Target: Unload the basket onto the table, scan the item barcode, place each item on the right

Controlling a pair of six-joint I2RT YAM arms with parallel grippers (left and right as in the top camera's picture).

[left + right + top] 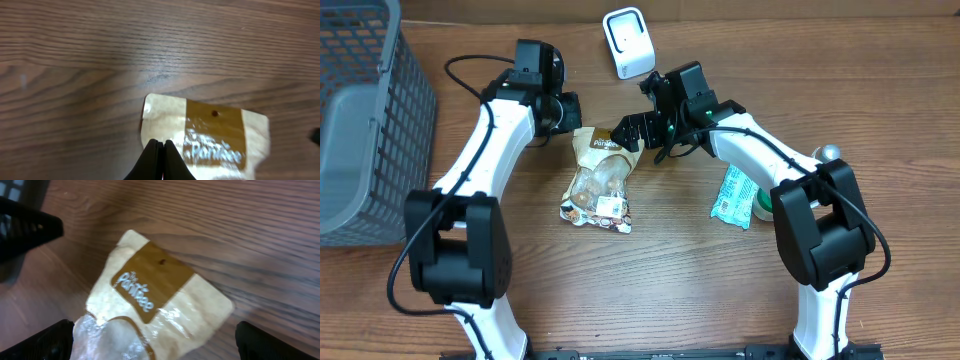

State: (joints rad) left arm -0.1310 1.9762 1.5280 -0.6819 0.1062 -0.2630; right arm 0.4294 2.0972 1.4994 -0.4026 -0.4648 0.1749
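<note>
The left claw [160, 146] is shut tight, with its two black fingers [150, 160] pressed flat together. Nothing shows between them. The tips hang above the top end of the bag [599, 178], and they do not pinch or touch it. The right claw [155, 332] is open as wide as it goes and holds nothing. Its fingers stand far apart, one on each side of the top of the bag. The bag lies flat on the table [680, 280], in the middle, between the two arms. It is a see-through snack bag with a tan and brown top and white writing on it. There is a small white sticker near its low end. The two claws are close to each other, both above the top end of the bag. A white scanner [628, 42] sits at the far edge of the table, behind the right claw. A green packet [732, 196] lies on the right, well apart from the bag. A grey basket [360, 120] stands on the left.
</note>
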